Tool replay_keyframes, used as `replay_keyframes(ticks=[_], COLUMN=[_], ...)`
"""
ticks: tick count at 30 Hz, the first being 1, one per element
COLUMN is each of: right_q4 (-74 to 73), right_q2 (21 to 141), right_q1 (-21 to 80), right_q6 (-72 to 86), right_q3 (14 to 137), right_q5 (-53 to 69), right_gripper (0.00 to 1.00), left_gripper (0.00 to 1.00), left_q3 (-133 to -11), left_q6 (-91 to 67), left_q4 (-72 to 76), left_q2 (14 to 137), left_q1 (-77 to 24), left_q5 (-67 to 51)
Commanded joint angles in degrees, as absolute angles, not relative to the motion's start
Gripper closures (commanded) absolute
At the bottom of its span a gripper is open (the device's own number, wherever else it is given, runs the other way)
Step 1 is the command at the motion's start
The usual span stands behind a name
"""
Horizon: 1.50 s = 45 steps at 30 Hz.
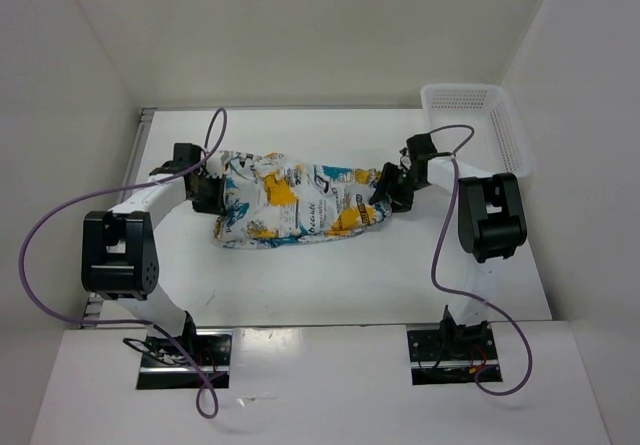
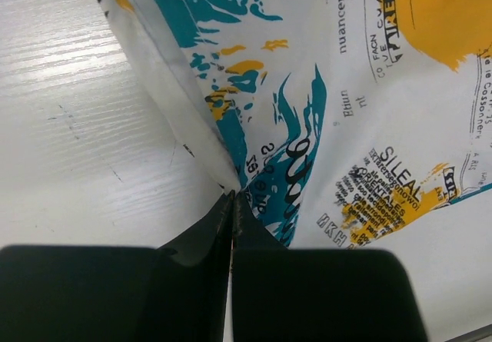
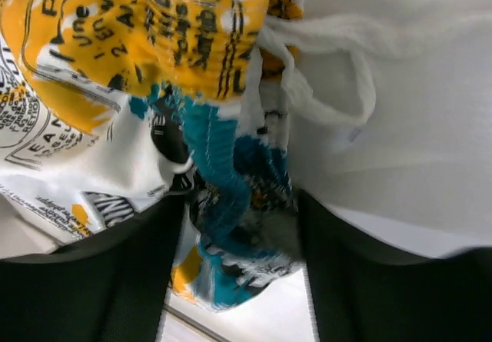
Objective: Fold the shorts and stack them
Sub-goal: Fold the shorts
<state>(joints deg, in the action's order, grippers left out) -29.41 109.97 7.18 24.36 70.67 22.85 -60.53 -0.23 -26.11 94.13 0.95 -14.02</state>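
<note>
The shorts lie stretched out across the middle of the table, white with teal and yellow-orange blotches and black lettering. My left gripper is at their left end, and in the left wrist view it is shut on a fold of the shorts at the fabric's edge. My right gripper is at their right end. In the right wrist view its jaws stand wide around a thick teal bunch of the shorts, and the fabric touches both fingers. A white drawstring loop hangs beside the bunch.
A white plastic mesh basket stands at the back right corner, just behind the right arm. White walls close in the table on the left, back and right. Purple cables loop from both arms.
</note>
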Motion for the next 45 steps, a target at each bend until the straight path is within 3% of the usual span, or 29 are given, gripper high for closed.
replay_keyframes(ticks=[1,3,6,9,10,11,22,29,36,43,44,45], right_q4=[-23.83,-23.21,-22.41,-21.88,-21.88,-21.88,-29.43,-36.73,-41.75,-41.13,-40.52,-40.52], right_q2=[112.94,113.64,113.64,113.64,113.12,112.59,98.01,88.87,86.22,86.75,87.27,87.28], right_q1=[7.21,7.21,7.73,7.73,8.26,8.26,8.26,8.26,8.79,8.79,8.79,8.79], right_q6=[26.27,26.98,28.21,28.92,29.44,29.44,29.97,28.13,25.93,27.33,27.86,27.86], right_q3=[68.21,68.2,68.2,68.2,68.73,68.73,66.27,66.79,72.07,65.93,65.31,64.69], right_q5=[26.28,25.67,22.69,20.49,18.74,17.5,1.52,-7.8,-8.35,-3.52,-2.99,-2.29], right_gripper=[0.39,0.47,0.73,0.87,0.98,1.0,1.0,1.0,1.0,1.0,0.98,0.84], left_gripper=[1.0,1.0,1.0,1.0,1.0,1.0,1.0,1.0,1.0,1.0,1.0,1.0], left_q3=[-62.58,-62.58,-62.58,-62.58,-62.58,-62.58,-58.63,-54.5,-53.0,-55.81,-56.42,-56.43], left_q6=[0.0,0.0,0.0,0.0,0.0,0.0,0.0,0.0,0.0,0.0,0.0,0.0], left_q4=[-25.58,-25.58,-25.05,-25.05,-25.05,-25.05,-25.05,-23.39,-22.85,-24.7,-25.22,-25.22], left_q2=[95.62,96.24,96.24,96.76,96.77,96.77,94.58,92.03,88.77,88.77,88.77,88.77], left_q1=[1.14,1.14,1.14,1.14,1.14,1.14,1.14,-5.09,-8.79,-8.79,-8.79,-8.79], left_q5=[-16.44,-16.96,-17.58,-17.58,-17.58,-17.58,-21.18,-23.55,-24.79,-22.85,-22.33,-22.32])
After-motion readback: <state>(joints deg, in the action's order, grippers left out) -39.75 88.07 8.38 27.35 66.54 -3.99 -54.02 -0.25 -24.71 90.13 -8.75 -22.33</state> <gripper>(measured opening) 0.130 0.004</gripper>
